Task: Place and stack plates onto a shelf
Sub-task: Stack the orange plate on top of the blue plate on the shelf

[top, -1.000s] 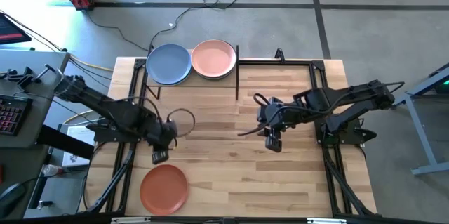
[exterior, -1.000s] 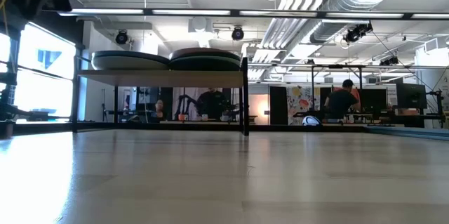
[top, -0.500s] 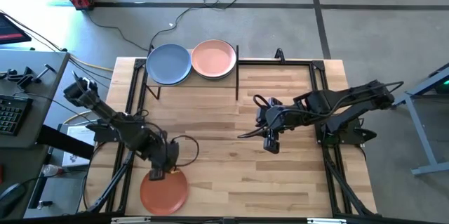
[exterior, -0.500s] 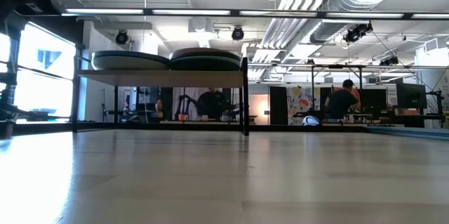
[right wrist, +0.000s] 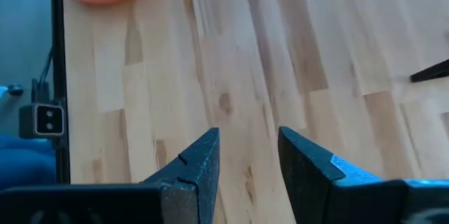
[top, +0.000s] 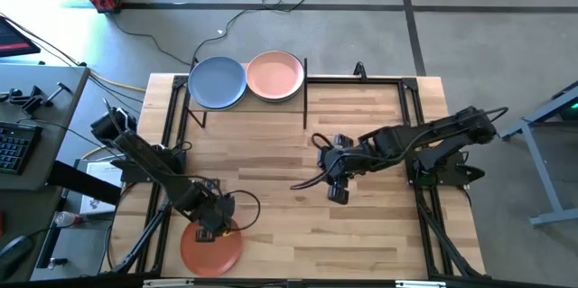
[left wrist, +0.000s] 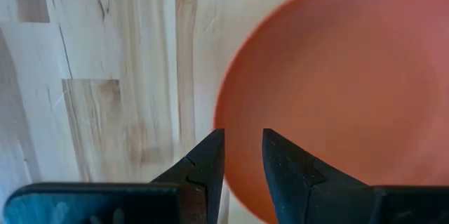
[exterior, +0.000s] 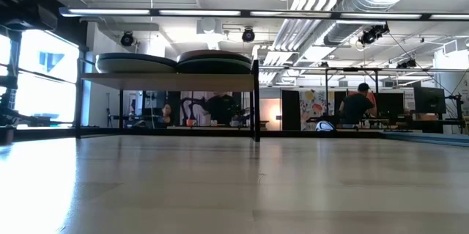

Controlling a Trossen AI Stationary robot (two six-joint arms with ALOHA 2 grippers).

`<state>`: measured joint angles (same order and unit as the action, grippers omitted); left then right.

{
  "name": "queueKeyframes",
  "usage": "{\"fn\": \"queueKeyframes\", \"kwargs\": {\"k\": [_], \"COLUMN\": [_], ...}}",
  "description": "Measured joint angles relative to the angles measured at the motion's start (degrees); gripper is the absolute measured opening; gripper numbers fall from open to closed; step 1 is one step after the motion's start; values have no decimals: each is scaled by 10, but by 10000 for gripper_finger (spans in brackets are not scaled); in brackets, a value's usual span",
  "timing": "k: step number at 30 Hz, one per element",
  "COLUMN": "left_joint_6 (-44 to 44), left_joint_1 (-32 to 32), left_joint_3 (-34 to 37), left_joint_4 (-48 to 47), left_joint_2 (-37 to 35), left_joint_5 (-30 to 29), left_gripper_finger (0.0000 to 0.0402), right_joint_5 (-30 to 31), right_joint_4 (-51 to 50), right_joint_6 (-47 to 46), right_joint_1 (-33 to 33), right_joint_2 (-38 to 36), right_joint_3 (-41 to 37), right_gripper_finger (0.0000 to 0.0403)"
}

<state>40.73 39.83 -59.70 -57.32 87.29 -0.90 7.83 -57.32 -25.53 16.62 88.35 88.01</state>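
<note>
I see the terracotta plate [top: 210, 244] flat on the table's near-left corner, its rim lined up between my left gripper [top: 215, 226] jaws, which stand narrowly parted, gripping nothing. My right gripper [top: 337, 194] hovers mid-table, jaws apart and empty, bare wood below them. Blue plate [top: 217, 82] and pink plate [top: 275, 76] sit side by side on the shelf [top: 246, 103] well beyond both.

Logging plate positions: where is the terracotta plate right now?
In the high view, the terracotta plate lies on the table's near-left corner, partly under the left gripper, far from the shelf.
</note>
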Motion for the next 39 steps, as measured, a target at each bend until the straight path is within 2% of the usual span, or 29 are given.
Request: {"fn": "queueKeyframes", "kwargs": {"k": [13,39], "left_joint_6": [-5,-50], "left_joint_1": [0,-3], "left_joint_3": [0,0], "left_joint_4": [5,7], "left_joint_2": [49,124], "left_joint_5": [-13,-19], "left_gripper_finger": [85,85], "right_joint_5": [-23,-23], "right_joint_4": [11,21], "right_joint_6": [1,0], "right_joint_1": [8,10], "right_joint_2": [49,51], "right_joint_3": [0,0], "right_gripper_finger": [124,124]}}
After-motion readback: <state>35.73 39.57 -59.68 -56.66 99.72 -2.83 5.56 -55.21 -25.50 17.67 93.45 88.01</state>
